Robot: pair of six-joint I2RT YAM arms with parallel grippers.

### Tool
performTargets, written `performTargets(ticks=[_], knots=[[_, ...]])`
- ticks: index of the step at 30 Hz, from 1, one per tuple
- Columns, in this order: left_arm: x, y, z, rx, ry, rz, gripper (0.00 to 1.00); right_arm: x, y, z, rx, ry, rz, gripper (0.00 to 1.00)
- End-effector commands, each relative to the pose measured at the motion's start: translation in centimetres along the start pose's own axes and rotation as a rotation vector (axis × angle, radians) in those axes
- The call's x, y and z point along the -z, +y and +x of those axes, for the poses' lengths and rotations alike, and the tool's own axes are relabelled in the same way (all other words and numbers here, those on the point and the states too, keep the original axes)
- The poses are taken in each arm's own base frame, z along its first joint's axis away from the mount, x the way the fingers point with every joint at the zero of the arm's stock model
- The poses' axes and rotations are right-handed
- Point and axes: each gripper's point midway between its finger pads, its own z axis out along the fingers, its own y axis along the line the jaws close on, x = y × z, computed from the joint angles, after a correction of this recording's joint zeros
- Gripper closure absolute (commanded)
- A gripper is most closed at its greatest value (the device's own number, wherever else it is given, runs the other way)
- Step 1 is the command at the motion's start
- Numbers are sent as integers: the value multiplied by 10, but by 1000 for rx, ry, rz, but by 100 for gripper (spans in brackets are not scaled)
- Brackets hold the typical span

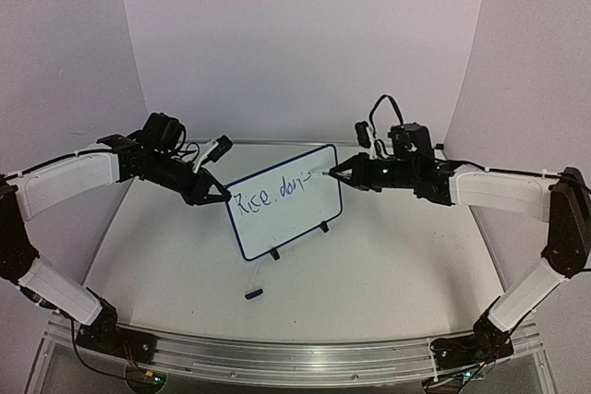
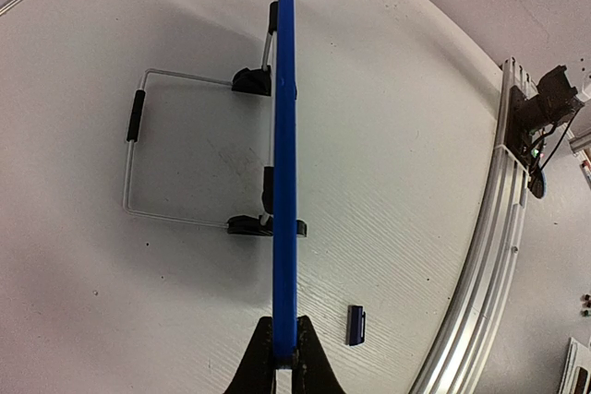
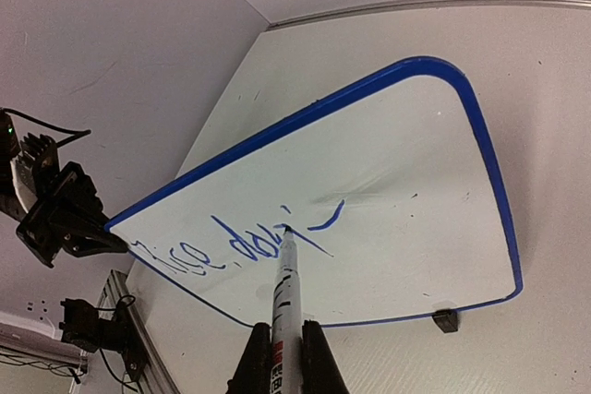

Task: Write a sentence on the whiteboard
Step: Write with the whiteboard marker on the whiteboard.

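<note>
Plain white walls behind, pale surface (image 1: 388,256) underneath. At left, left gripper (image 1: 220,195) pinching the left edge of the whiteboard (image 1: 295,223), steadying it. Whiteboard upright with a slight backward lean on two black clip feet, mid-surface between the arms. Seen from the left wrist, edge-on as a thin blue line, with a bent wire stand (image 2: 136,117) on its far side. On the board, the sentence (image 1: 272,195) only partly written: "Rice, don" plus a stroke or two, all in one upper line, lower half blank. At right, right gripper (image 1: 335,173) closed around a marker (image 3: 284,292), tip touching the board at the end of the last letters. Near side of the board, toward the arms, a small dark cap (image 1: 253,292) lying loose on the surface.

Step in hand, by the look of it: midway through the second word, well short of done. Next move likely calling for a light, even press of the tip and short strokes carried rightward clear of the fresh ink. After that, a shift down to a second line, with a firm left hold against the push.

Count: one whiteboard, one marker, one cap, one stand, two clip feet, two grippers.
</note>
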Motion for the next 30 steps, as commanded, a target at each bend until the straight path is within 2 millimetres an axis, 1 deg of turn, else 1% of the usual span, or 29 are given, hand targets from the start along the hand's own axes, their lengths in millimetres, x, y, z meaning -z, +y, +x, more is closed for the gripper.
performTargets(ticks=[1, 3, 13, 20, 30], knots=[[-4, -3, 4, 5, 30, 15, 100, 0, 17, -18, 27, -33, -58, 100], [-4, -3, 4, 5, 31, 15, 100, -4, 14, -19, 21, -37, -49, 100], [-5, -3, 5, 3, 33, 15, 100, -12, 8, -25, 20, -53, -29, 100], [-4, -3, 5, 4, 31, 12, 100, -14, 2, -26, 16, -62, -8, 100], [-4, -3, 4, 3, 30, 14, 100, -17, -16, -10, -9, -33, 32, 100]])
